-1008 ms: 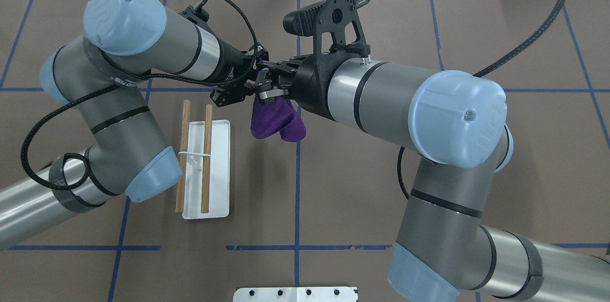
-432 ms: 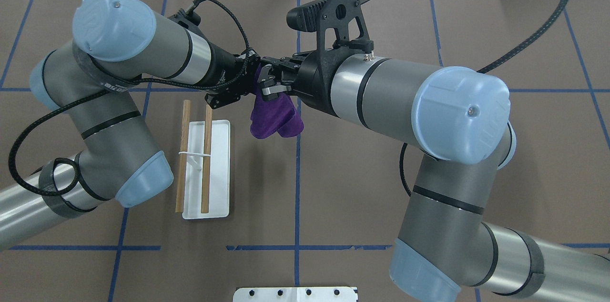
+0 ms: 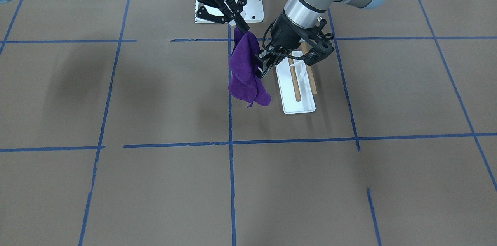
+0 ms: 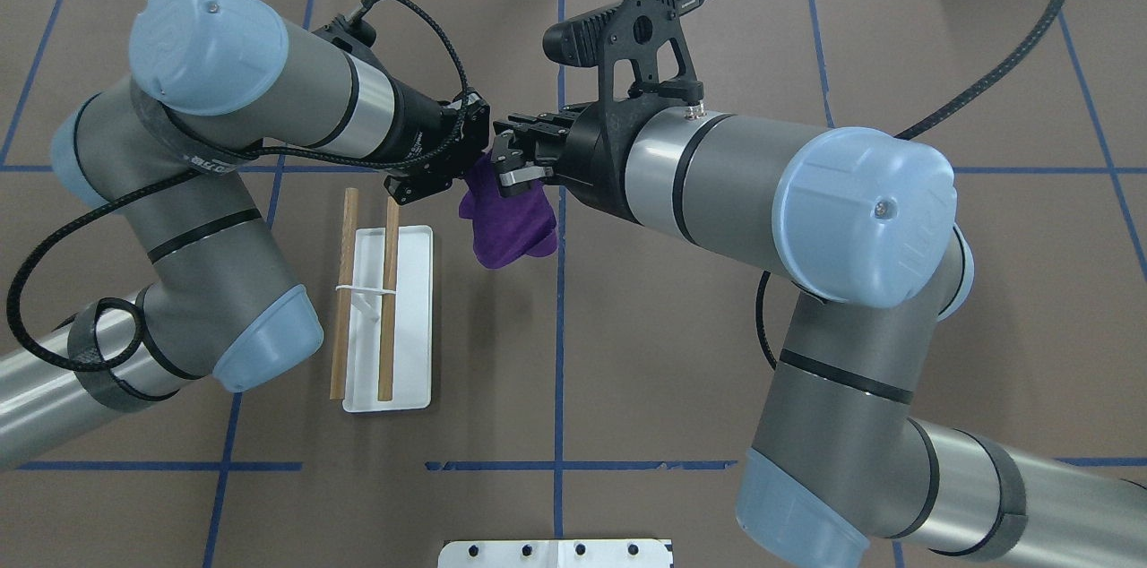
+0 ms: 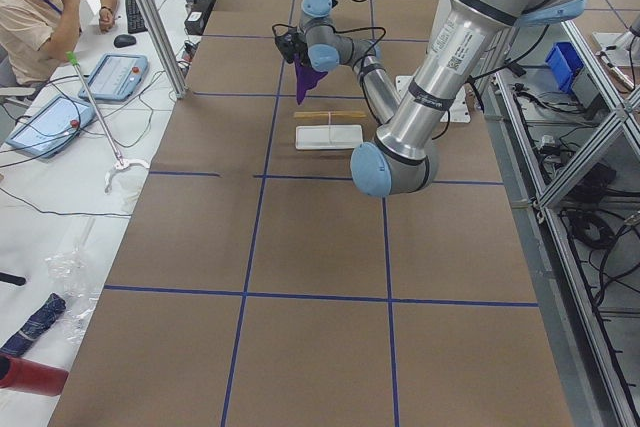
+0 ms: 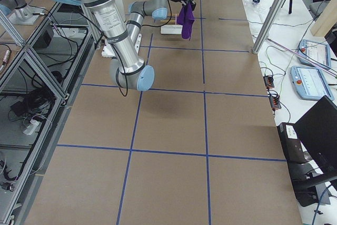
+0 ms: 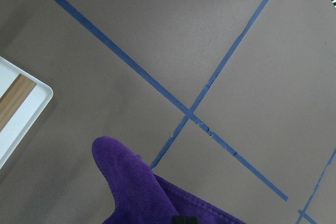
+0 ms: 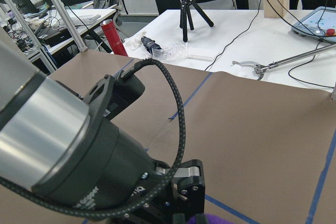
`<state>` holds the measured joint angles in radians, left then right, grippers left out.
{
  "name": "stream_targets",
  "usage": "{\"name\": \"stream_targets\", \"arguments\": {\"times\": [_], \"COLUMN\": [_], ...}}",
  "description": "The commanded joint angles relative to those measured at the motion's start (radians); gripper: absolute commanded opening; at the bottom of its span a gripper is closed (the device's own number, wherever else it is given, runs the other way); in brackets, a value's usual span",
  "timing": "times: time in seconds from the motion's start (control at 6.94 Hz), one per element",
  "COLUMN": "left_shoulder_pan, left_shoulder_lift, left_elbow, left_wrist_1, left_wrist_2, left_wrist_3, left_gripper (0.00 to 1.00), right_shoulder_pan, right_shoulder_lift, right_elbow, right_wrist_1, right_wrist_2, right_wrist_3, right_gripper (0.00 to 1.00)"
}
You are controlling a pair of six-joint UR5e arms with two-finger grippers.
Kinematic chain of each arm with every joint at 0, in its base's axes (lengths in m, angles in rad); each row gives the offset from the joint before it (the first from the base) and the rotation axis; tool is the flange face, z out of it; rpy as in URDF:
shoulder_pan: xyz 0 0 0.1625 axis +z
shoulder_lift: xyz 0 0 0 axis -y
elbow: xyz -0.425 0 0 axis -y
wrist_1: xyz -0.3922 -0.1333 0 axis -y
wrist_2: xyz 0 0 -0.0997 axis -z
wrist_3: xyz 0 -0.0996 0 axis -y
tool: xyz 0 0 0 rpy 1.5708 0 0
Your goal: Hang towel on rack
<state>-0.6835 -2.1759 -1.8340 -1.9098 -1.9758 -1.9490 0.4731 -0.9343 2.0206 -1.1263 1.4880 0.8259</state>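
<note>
A purple towel [image 3: 244,71] hangs above the table between my two grippers. My right gripper [image 3: 241,28] is shut on its top corner. My left gripper [image 3: 261,66] is shut on its side edge, lower down. In the overhead view the towel [image 4: 509,223] hangs below the right gripper [image 4: 497,163], just right of the rack. The rack [image 4: 390,290] has two wooden rods joined by a white band over a white tray base [image 4: 408,371]. It stands left of the towel, and nothing hangs on it. The left wrist view shows the towel [image 7: 142,187] and a corner of the base [image 7: 21,114].
The white bolted pedestal plate [image 4: 556,553] sits at the table's near edge. Blue tape lines cross the brown table cover. An operator [image 5: 40,7] sits beyond the far edge with tablets and cables. The left forearm crowds the space above the rack's far end.
The towel has shifted a little to the left, toward the rack. The towel's upper left edge is now drawn toward the left gripper.
</note>
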Motion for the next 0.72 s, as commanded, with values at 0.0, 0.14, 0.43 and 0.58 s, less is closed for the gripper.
{"name": "stream_targets", "arguments": {"times": [0.0, 0.14, 0.43, 0.58], "left_shoulder_pan": [-0.004, -0.007, -0.013, -0.030], "left_shoulder_lift": [0.005, 0.011, 0.143, 0.184], "left_elbow": [-0.010, -0.011, -0.126, -0.158], "left_wrist_1": [0.000, -0.002, -0.005, -0.003], "left_wrist_2": [-0.002, -0.002, -0.005, -0.012], "left_wrist_3": [0.001, 0.010, 0.199, 0.304], "left_gripper": [0.00, 0.00, 0.00, 0.00], "right_shoulder_pan": [0.008, 0.040, 0.208, 0.281], "right_shoulder_lift": [0.006, -0.004, -0.026, -0.058], "right_elbow": [0.026, 0.030, 0.030, 0.026], "right_wrist_1": [-0.166, -0.177, -0.452, -0.531], "right_wrist_2": [0.099, 0.160, 0.419, 0.472], "right_wrist_3": [0.009, 0.016, 0.018, -0.020], "right_gripper": [1.00, 1.00, 1.00, 1.00]}}
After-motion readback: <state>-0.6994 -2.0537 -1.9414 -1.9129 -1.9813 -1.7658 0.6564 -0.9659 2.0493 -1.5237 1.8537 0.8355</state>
